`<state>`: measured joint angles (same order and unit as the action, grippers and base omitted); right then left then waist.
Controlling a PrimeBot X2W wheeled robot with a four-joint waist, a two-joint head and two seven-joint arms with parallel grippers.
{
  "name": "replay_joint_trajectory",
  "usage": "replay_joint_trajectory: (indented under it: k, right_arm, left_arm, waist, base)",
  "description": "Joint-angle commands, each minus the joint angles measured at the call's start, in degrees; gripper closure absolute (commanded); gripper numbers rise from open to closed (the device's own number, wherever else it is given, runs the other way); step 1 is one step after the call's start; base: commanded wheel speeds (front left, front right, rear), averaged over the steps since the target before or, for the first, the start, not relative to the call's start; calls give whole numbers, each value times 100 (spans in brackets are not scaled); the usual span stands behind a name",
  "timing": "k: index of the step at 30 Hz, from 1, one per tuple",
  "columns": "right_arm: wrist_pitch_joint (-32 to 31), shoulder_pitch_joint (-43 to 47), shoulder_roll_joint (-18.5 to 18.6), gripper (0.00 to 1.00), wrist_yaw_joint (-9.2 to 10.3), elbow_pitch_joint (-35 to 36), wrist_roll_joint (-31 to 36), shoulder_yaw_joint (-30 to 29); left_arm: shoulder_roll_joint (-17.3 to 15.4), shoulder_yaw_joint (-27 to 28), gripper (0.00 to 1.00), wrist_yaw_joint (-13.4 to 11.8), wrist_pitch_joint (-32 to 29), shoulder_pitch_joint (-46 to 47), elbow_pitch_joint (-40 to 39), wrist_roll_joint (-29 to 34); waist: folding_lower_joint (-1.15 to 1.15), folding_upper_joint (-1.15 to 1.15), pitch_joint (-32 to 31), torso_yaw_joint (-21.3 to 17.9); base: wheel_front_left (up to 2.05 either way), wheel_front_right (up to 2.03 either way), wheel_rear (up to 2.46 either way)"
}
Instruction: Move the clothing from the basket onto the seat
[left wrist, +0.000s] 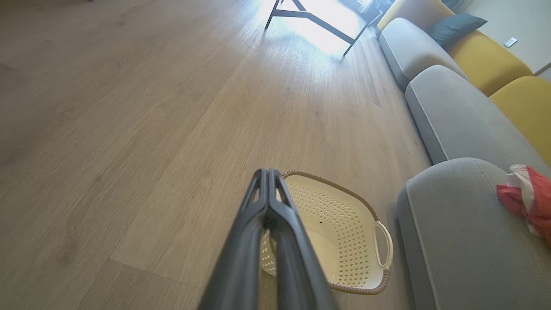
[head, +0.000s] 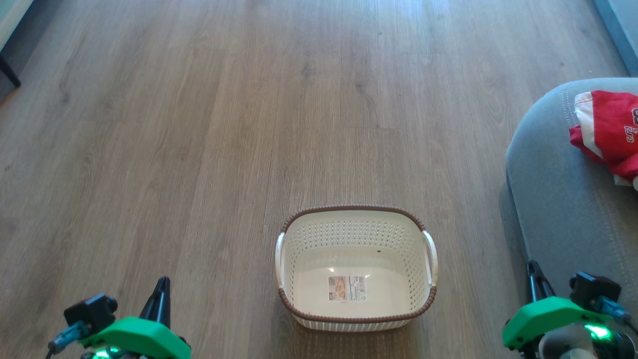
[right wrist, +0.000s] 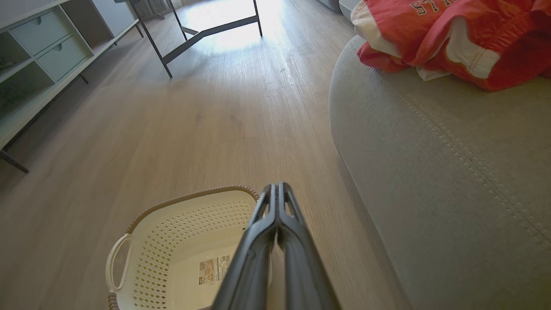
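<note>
Right gripper (head: 532, 265) hangs beside seat (head: 558, 199); clothing (head: 605, 132) lies farther ahead.

1 basket (head: 356, 214) with 2 handles (head: 279, 259) and 1 label (head: 347, 288) inside. 1 heap of red clothing (head: 610, 129); the garments in it cannot be told apart to count. 3 grey seat cushions (left wrist: 452, 232) in a row, 1 dark pillow (left wrist: 452, 26), 2 drawers (right wrist: 60, 56).
</note>
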<state>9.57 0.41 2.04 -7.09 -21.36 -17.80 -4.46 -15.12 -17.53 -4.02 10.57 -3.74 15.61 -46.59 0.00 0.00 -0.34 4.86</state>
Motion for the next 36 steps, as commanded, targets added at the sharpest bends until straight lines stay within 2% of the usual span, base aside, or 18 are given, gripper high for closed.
replay_joint_trajectory:
  k: [1,36]
  right_arm:
    - [-27,-262,49,100,-8,215,-187,-29]
    - [-582,-401,61,100,-19,399,-2736,-91]
  left_arm:
    - [-6,191,100,45,-36,302,-159,-113]
    - [404,939,100,433,-598,541,-164,-1701]
  waist:
    - [0,0,1,-6]
    - [0,0,19,-175]
  base:
    - [0,0,0]
    - [0,0,0]
